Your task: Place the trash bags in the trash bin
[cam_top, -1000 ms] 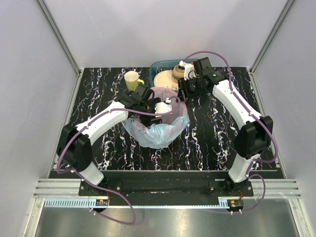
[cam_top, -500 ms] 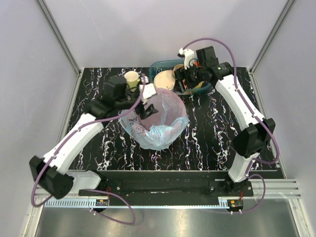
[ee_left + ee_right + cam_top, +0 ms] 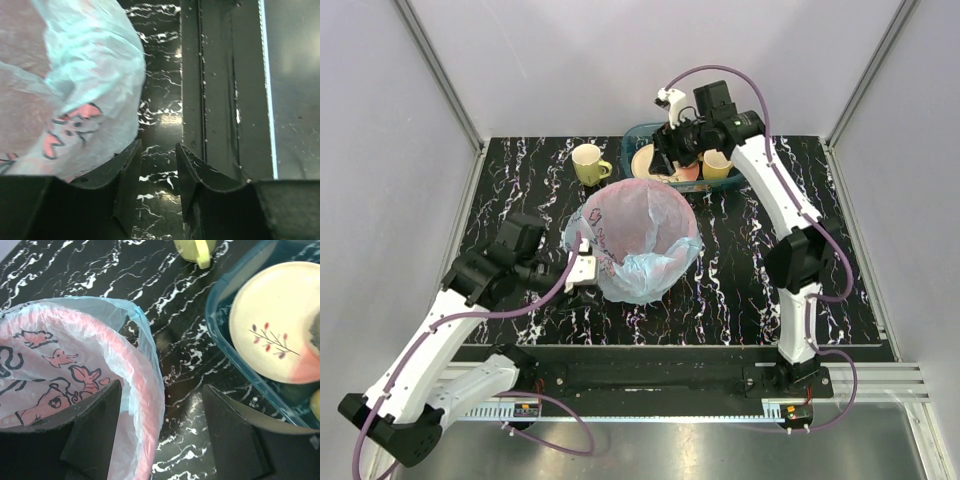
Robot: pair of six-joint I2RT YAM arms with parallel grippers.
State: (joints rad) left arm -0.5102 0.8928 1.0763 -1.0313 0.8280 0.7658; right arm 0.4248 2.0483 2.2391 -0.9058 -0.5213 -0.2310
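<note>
Both arms have pulled back from the bag [image 3: 638, 232], which sits over the red bin [image 3: 136, 390]. Left claw [image 3: 157, 150] and right claw [image 3: 162, 425] are spread, empty.

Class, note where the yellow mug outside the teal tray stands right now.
In the top view, the yellow mug stands upright at the table's far side, left of centre, just left of the teal tray and beyond the trash bag.

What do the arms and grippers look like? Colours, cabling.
Both alike: white link shells on the left arm and right arm, black joints, a purple cable looped along each. The left gripper and right gripper have matte black fingers.
</note>
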